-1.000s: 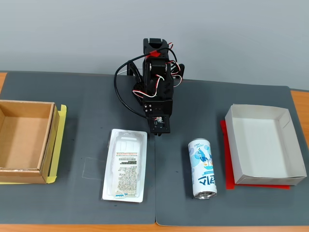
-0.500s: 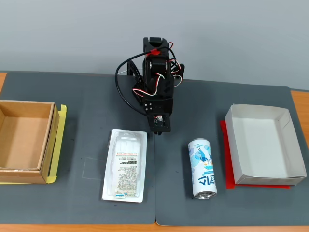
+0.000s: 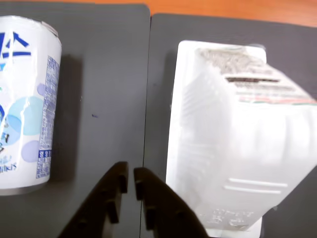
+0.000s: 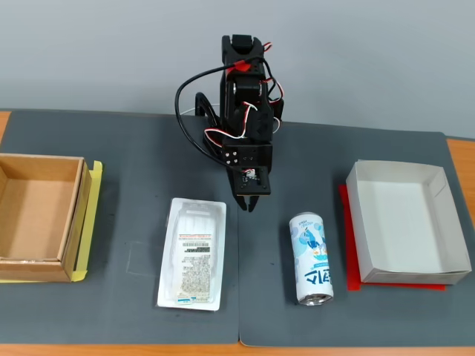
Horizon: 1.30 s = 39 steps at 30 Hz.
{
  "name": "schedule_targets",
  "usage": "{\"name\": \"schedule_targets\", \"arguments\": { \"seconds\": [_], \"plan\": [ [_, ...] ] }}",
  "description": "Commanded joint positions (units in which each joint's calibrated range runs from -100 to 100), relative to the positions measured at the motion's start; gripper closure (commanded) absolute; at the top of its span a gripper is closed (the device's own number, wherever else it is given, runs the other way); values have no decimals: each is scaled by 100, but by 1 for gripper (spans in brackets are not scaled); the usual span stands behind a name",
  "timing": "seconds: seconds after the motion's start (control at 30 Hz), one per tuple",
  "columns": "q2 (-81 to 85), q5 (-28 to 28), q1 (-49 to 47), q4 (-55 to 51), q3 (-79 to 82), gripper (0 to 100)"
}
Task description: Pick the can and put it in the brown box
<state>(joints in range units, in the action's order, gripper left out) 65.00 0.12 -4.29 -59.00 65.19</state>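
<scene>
The can [image 4: 312, 258] lies on its side on the dark mat [image 4: 133, 148], toward the mat's front edge and right of its centre seam, with 1 silver end facing the front. Beside it on the right sits a white paper box [image 4: 404, 222]; the brown box [image 4: 37, 216] stands at the mat's left edge. The arm [image 4: 243, 111] rises from the rear centre, folded forward and down. Its gripper [image 4: 249, 204] hangs pressed together above the seam, between the can and a white plastic tray [image 4: 193, 254], holding nothing.
</scene>
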Motion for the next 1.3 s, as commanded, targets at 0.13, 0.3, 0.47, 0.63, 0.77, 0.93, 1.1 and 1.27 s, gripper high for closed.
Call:
{"name": "schedule_targets", "arguments": {
  "seconds": [0.13,0.3,0.47,0.63,0.77,0.93,1.1,1.27],
  "plan": [
    [-1744,19,-294,37,-2374,98],
    [-2472,254,-571,37,-3306,98],
    [-3159,530,-871,37,-3939,98],
    [-3794,717,-1367,37,-4184,98],
    [-4167,900,-1740,28,-4347,98],
    [-4650,988,-2098,28,-4546,97],
    [-4963,1207,-2195,28,-4537,84],
    [-5268,1301,-2236,37,-4546,68]
  ]
}}
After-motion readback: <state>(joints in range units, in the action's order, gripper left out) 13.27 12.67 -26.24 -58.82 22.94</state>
